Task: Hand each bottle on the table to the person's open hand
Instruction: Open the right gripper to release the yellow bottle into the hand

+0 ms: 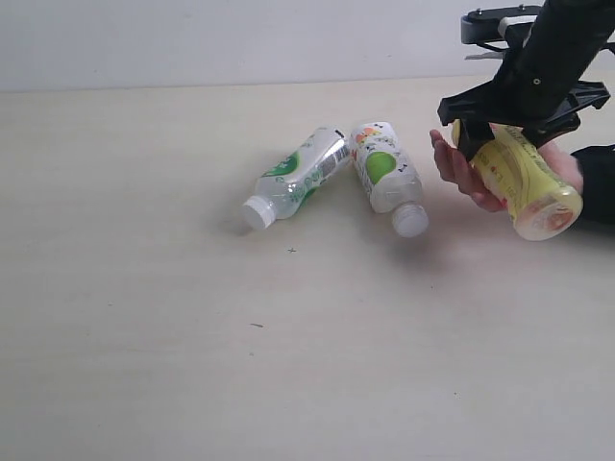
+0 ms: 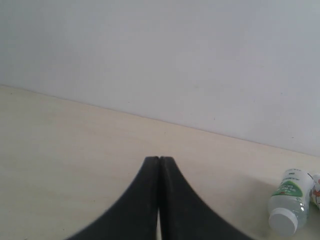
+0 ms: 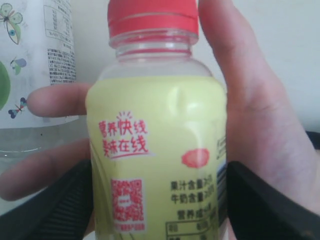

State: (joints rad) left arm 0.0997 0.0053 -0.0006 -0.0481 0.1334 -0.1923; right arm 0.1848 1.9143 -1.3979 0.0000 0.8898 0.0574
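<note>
The yellow bottle was held in the air at the far right of the scene, above the tabletop. It was gripped by the right hand of the robot. In the right wrist view the two black fingers were seen pressed on both sides of its body. Its red cap and the red printing on the yellow label were also clearly shown there. The bottle was tilted, with its base turned to the near right. It was laid against the person's open palm, and the person's fingers, spread behind the bottle, appeared to be touching it.

Two other bottles were lying on their sides near the middle of the tabletop, to the left of the palm. The left clear bottle was pointed with its white cap to the near left. The right clear bottle was pointed with its white cap to the near right. Their far ends were very close together, but whether they touched could not be told.

The left hand was closed, with its fingertips pressed together and nothing between them. It was held over a bare part of the tabletop.
</note>
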